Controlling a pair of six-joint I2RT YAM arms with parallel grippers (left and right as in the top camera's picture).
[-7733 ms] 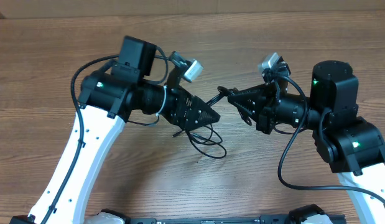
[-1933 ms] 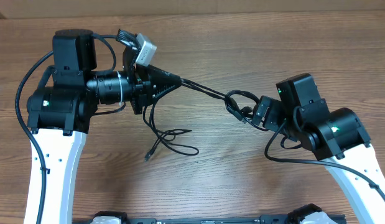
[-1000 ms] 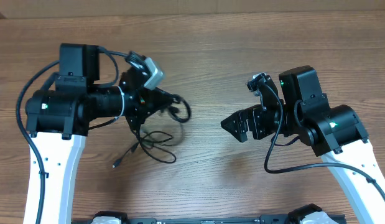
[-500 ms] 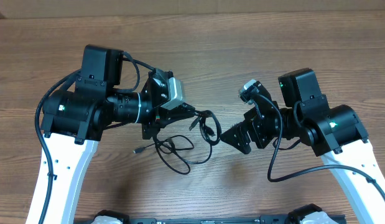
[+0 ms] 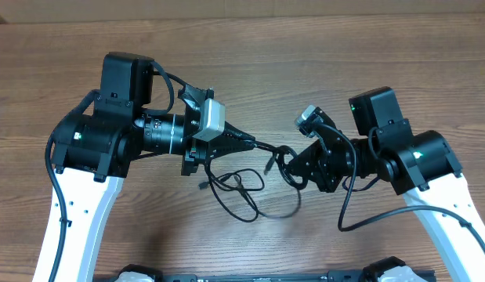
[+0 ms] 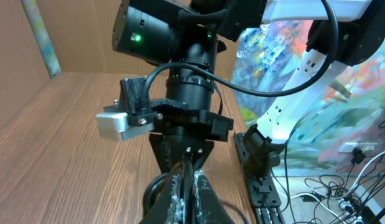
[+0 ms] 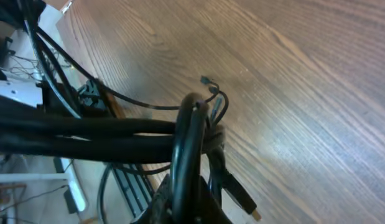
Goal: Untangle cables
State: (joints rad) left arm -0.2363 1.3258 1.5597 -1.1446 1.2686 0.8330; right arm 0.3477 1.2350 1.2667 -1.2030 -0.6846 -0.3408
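Observation:
The cables (image 5: 267, 149) are thin black cords strung between my two grippers above the wooden table. Slack loops (image 5: 244, 186) hang down over the tabletop below them. My left gripper (image 5: 247, 143) points right and is shut on a strand; in the left wrist view the cord (image 6: 192, 177) runs between its fingers (image 6: 173, 200). My right gripper (image 5: 289, 166) points left and is shut on a cable loop (image 7: 187, 143), which stands up out of its jaws. A dark plug (image 7: 237, 194) dangles beside the right gripper. Another small plug (image 7: 206, 80) hangs further off over the table.
The wooden table (image 5: 344, 63) lies all round. The thicker black cables of the arms (image 5: 348, 204) curl beside each wrist. In the left wrist view the right arm (image 6: 186, 93) faces me at close range. The table's front edge holds the arm mounts (image 5: 140, 274).
My right gripper has moved down to the bundle and shut on a cable loop. The left gripper has risen slightly, and the loops below it have moved with it.

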